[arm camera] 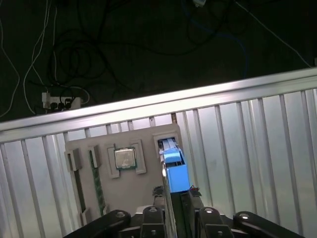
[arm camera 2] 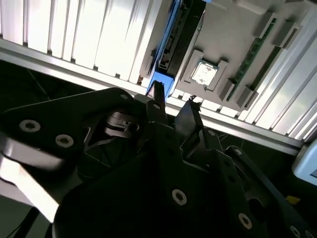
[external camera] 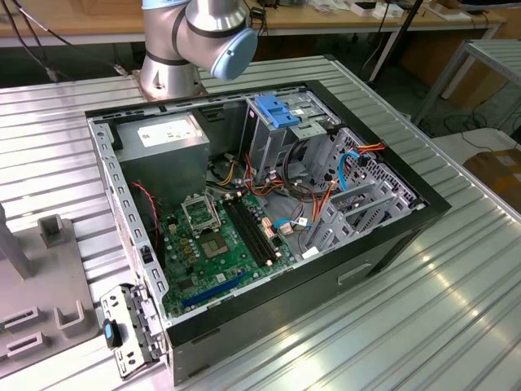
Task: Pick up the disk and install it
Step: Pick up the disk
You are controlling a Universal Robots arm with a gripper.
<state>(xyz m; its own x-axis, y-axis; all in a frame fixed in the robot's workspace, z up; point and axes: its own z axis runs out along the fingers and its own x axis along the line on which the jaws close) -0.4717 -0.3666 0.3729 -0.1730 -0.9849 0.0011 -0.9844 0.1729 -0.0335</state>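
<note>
The disk (arm camera: 174, 171) is held on edge in my gripper above a grey fixture plate (arm camera: 148, 186), its bright blue rail end facing the camera. In the second wrist view the disk (arm camera 2: 166, 54) appears as a dark edge with a blue rail running along the plate (arm camera 2: 233, 29). My gripper (arm camera 2: 173, 101) grips it, and the two dark fingers (arm camera 2: 157, 96) stand apart with the disk between them. In the first wrist view the gripper (arm camera: 177, 188) lines up with the disk's blue end. It is closed on the disk.
The plate carries a processor chip (arm camera: 125, 158) and a memory stick (arm camera: 97, 186). In the exterior view the open computer case (external camera: 269, 212) lies on the ribbed metal table (external camera: 423, 326), with a blue bracket (external camera: 277, 110) atop its metal drive cage. The arm's base (external camera: 175, 49) stands behind it.
</note>
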